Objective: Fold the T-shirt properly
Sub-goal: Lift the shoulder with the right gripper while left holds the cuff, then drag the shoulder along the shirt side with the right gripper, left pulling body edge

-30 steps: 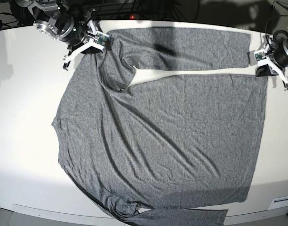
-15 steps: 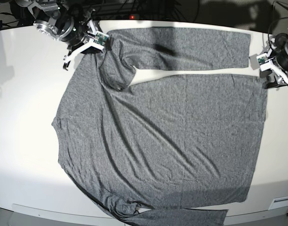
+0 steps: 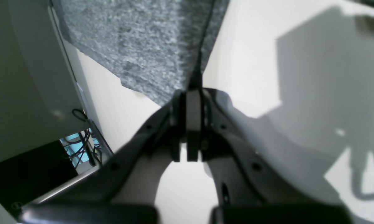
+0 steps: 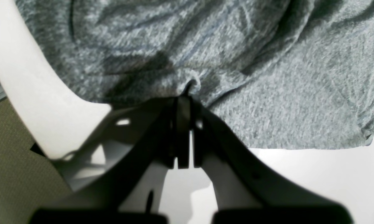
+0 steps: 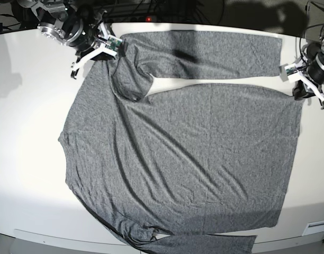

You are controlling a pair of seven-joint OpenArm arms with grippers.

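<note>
The charcoal-grey T-shirt lies spread flat on the white table. One long sleeve is laid across the far edge, and the other runs along the front edge. My left gripper is at the shirt's far right hem corner. In the left wrist view it is shut on the fabric's corner. My right gripper is at the far left shoulder. In the right wrist view it is shut on a pucker of the shirt.
Dark cables and equipment sit behind the table's far edge. The near sleeve reaches the table's front edge. The left wrist view shows the table's side edge, with cables below it. Bare white table lies left of the shirt.
My left gripper has moved from beside the sleeve end toward me onto the shirt's far right hem corner, and that corner has shifted slightly. The right arm has not moved.
</note>
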